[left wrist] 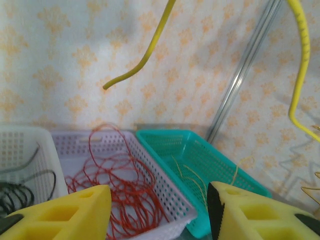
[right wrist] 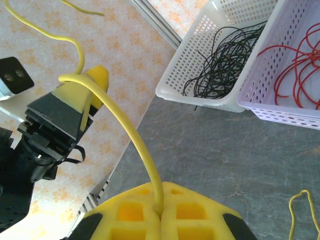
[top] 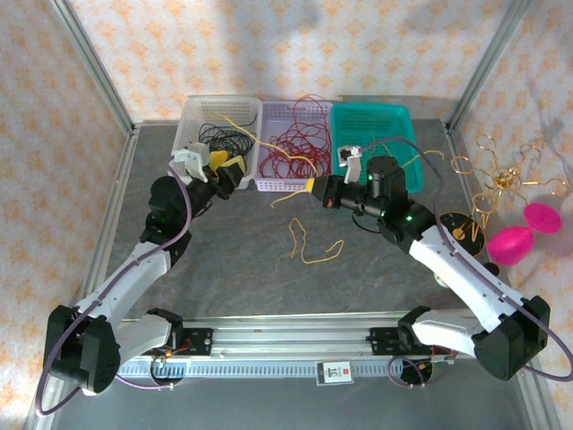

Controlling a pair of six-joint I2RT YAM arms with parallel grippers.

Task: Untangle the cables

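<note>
My right gripper (top: 311,187) (right wrist: 161,212) is shut on a yellow cable (right wrist: 127,127). That cable arcs up to my left gripper (top: 229,167) and passes its yellow fingers (right wrist: 75,90) without touching them. In the left wrist view the left gripper (left wrist: 159,210) stands open with nothing between its fingers, and the yellow cable (left wrist: 150,47) hangs above it. Another yellow cable (top: 313,248) lies loose on the table. Red cables (top: 295,143) fill the lilac basket (top: 285,185). Black cables (top: 221,136) lie in the white basket (top: 192,116).
A teal basket (top: 394,112) with thin yellow strands stands at the back right. A gold wire ornament (top: 501,179) and pink objects (top: 510,244) sit by the right wall. The metal rail (top: 286,345) runs along the near edge.
</note>
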